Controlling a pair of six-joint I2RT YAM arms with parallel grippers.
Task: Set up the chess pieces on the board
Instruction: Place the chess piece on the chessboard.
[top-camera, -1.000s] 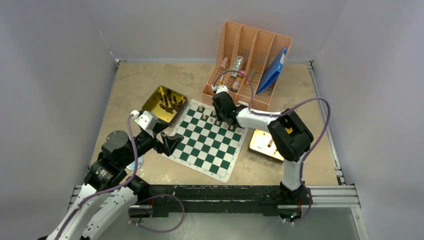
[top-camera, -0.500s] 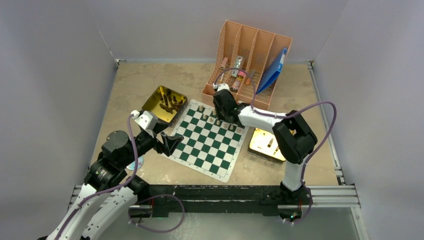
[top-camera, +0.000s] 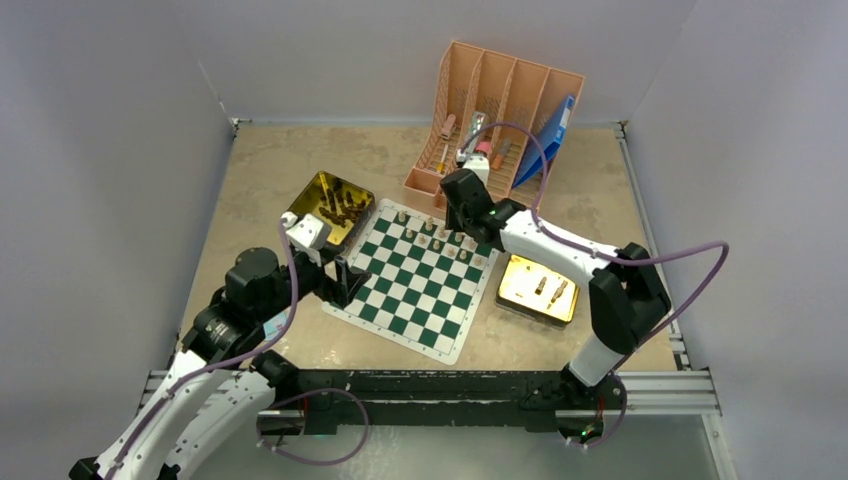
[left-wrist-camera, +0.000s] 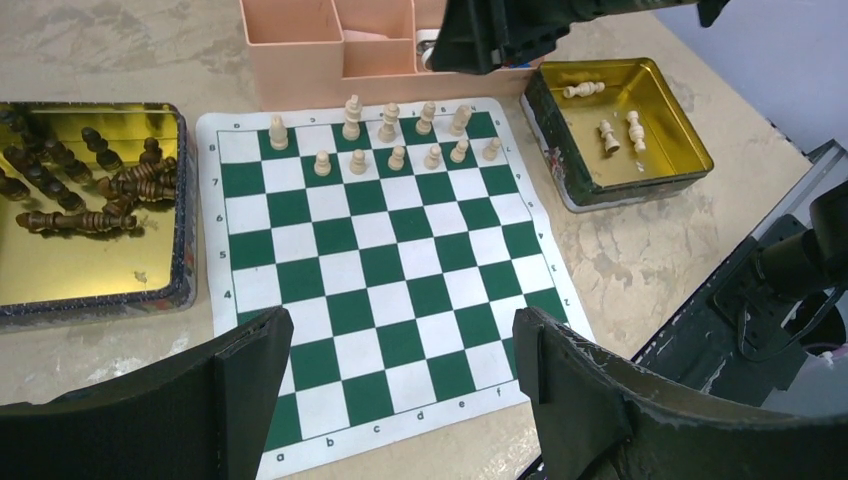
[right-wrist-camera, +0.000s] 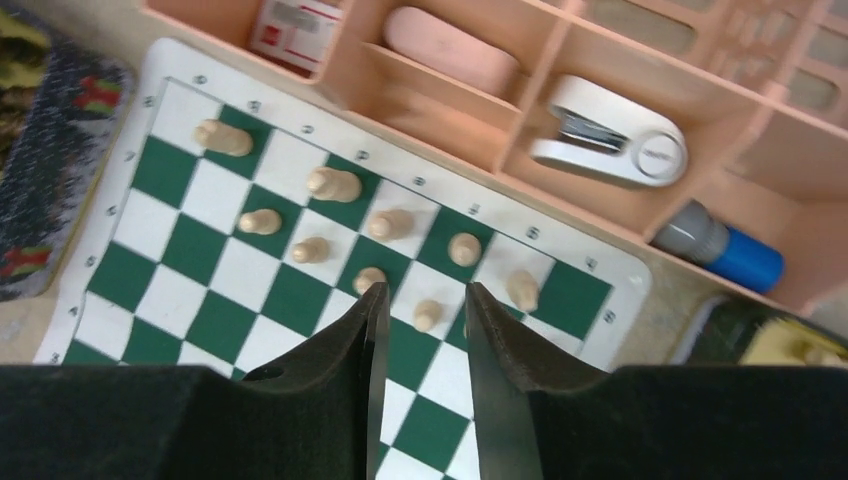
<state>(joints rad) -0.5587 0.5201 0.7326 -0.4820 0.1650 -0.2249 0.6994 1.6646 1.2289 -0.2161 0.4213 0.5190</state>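
While the right claw (right-wrist-camera: 421, 293) hangs narrowly parted and empty, pale tan wooden chess pieces (right-wrist-camera: 335, 184) stand just beyond its tips on the green-and-white checked board mat (right-wrist-camera: 160, 220). The left claw (left-wrist-camera: 398, 330) gapes wide over the mat's edge; dark brown pieces (left-wrist-camera: 85, 190) lie in a gold tin (left-wrist-camera: 90, 265) to its left.

The board (left-wrist-camera: 372, 262) has numerals and letters a to f printed along its white border.

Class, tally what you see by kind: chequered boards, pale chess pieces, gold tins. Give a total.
Green-and-white chequered board mat: 1
Pale tan wooden chess pieces: 14 (11 on the mat, 3 in one tin)
Shiny gold rectangular tins: 2
Total: 17
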